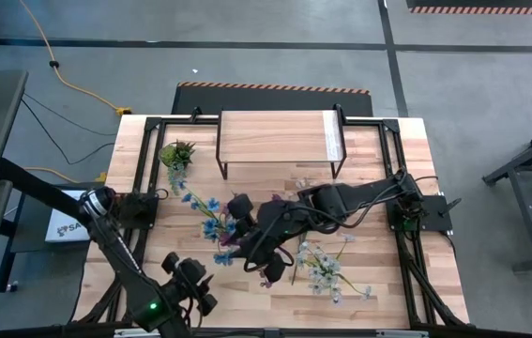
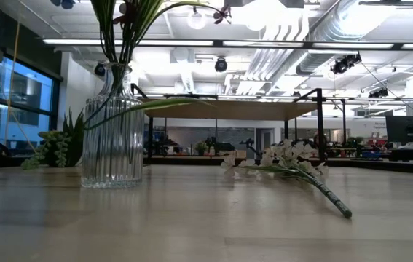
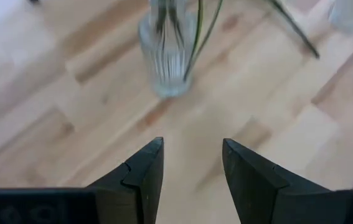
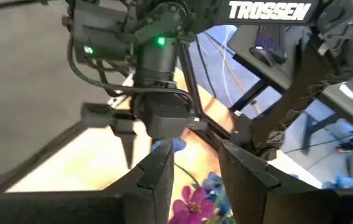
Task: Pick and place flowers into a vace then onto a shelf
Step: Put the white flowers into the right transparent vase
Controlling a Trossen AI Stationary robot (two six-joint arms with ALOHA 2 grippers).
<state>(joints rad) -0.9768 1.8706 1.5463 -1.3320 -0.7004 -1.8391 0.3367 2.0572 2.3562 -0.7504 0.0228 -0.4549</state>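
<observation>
Office backdrop, shelf, vase, low view

Wood-plank surface; on it: shelf, beyond right end effector; potted plant beside shelf; white flowers near; glass vase standing.

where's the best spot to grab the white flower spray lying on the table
Probably the bare green stem, from straight above. The white spray lies flat, apart from the vase, blossoms bunched at one end, leaving the stem clear for fingers to straddle it crosswise.
</observation>
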